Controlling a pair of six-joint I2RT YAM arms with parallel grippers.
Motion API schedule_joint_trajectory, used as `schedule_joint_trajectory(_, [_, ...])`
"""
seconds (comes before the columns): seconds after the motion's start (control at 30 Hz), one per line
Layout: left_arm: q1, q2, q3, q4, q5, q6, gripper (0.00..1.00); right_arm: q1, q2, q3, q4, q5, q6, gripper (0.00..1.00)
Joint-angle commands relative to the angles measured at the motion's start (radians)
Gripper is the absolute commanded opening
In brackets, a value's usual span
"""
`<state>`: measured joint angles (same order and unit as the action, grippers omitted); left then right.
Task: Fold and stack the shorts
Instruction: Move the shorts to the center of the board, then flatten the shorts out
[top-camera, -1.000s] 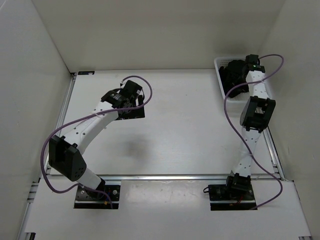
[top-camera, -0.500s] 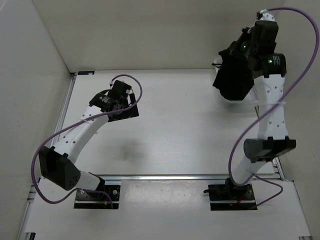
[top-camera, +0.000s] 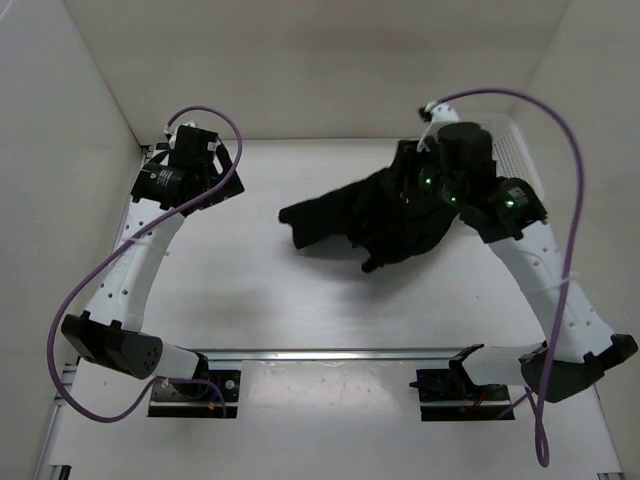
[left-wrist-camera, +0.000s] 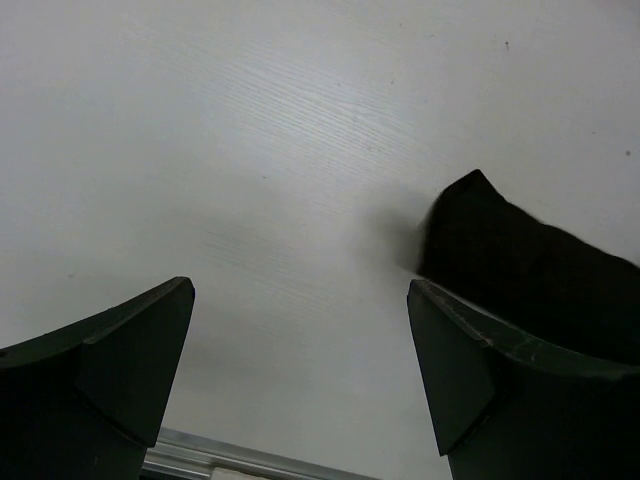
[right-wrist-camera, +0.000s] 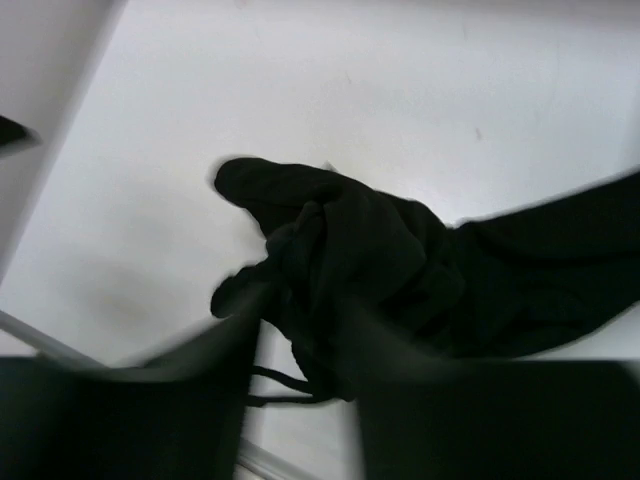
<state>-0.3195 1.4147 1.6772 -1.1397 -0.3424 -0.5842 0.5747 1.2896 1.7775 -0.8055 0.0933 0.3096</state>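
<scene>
The black shorts (top-camera: 360, 220) hang and sprawl in a crumpled bunch over the right half of the table, one end reaching left. My right gripper (top-camera: 405, 200) is right above the bunch. In the right wrist view the shorts (right-wrist-camera: 370, 260) fill the middle, with the thin drawstring (right-wrist-camera: 285, 385) trailing between the blurred fingers of my right gripper (right-wrist-camera: 300, 320); the blur hides whether those fingers press on the fabric. My left gripper (top-camera: 210, 185) is near the back left corner, open and empty. In its wrist view the left gripper (left-wrist-camera: 300, 288) frames bare table, with a tip of the shorts (left-wrist-camera: 520, 270) to the right.
A white mesh basket (top-camera: 515, 145) stands at the back right corner behind the right arm. White walls close in the table on three sides. An aluminium rail (top-camera: 350, 353) runs along the front edge.
The right arm lifted the shorts out of the basket and swung them left over the table. The left arm drew back toward the back left corner, its gripper still open.
</scene>
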Motion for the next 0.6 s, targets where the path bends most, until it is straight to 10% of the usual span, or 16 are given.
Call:
schedule_joint_trajectory(0.0, [0.026,-0.068,-0.042,-0.002,0.065,0.004,1.0,-0.018,0.017,-0.176,0.017,0.04,0.031,0.82])
schedule_joint_trajectory(0.07, [0.026,-0.08,-0.074,0.018,0.117,0.015,1.0,-0.039,0.045,-0.222,-0.021,0.057,0.052,1.0])
schedule_joint_trajectory(0.23, [-0.026,-0.068,-0.165,0.072,0.239,0.024,0.99,-0.026,-0.033,-0.308,-0.057,0.151,0.083,1.0])
schedule_joint_trajectory(0.3, [-0.073,-0.042,-0.207,0.13,0.302,0.024,0.94,-0.026,-0.091,-0.386,-0.057,0.16,0.12,0.85])
schedule_joint_trajectory(0.43, [-0.209,0.059,-0.2,0.181,0.405,0.024,0.79,-0.026,-0.183,-0.582,-0.057,0.138,0.232,0.2])
schedule_joint_trajectory(0.57, [-0.331,0.272,-0.111,0.192,0.405,0.024,0.87,-0.026,-0.236,-0.826,-0.044,0.001,0.362,0.33])
